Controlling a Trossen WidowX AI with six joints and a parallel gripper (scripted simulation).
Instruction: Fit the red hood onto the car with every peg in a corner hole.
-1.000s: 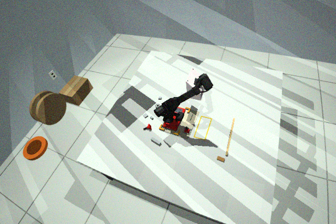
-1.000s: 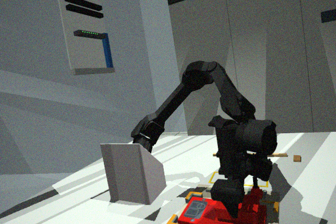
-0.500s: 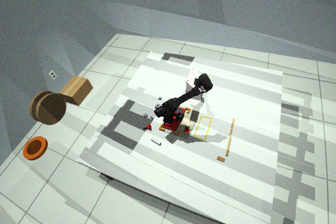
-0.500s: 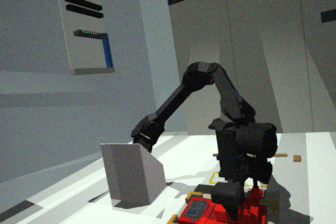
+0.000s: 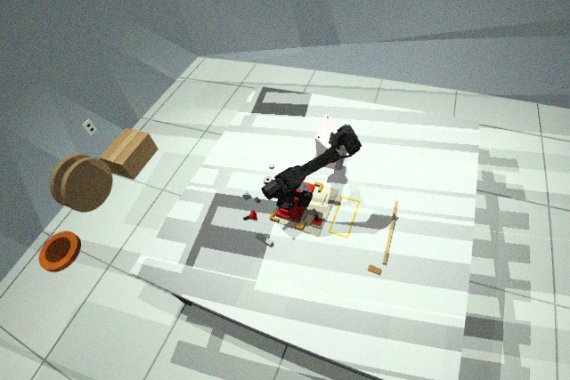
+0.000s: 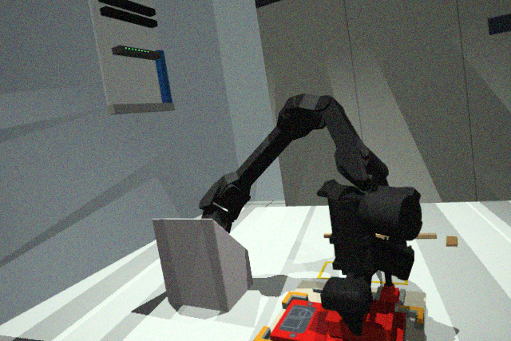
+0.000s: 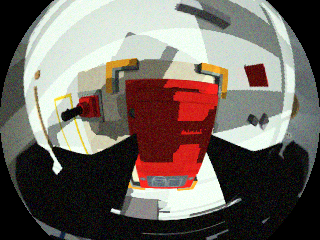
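Note:
The red hood (image 6: 383, 319) (image 7: 152, 112) is over the car in the jig; in the wrist view it fills the space between my fingers. My gripper (image 5: 294, 204) (image 7: 172, 136) is shut on the hood, one finger at each side. The jig's orange corner brackets (image 5: 318, 186) (image 6: 295, 296) (image 7: 122, 65) stand around the car. A red front part with a grey panel (image 6: 297, 319) (image 7: 166, 181) shows beyond the hood. The engine, pegs and corner holes are hidden, so whether the hood sits flat cannot be told.
A red block with a black handle (image 5: 317, 221) (image 6: 389, 294) (image 7: 90, 106) is close beside the car. Another red piece (image 5: 252, 214) (image 7: 256, 75) and a grey bar (image 5: 264, 239) (image 7: 204, 15) lie on the other side. A wooden stick (image 5: 390, 233) lies beyond the yellow outline (image 5: 336, 214).

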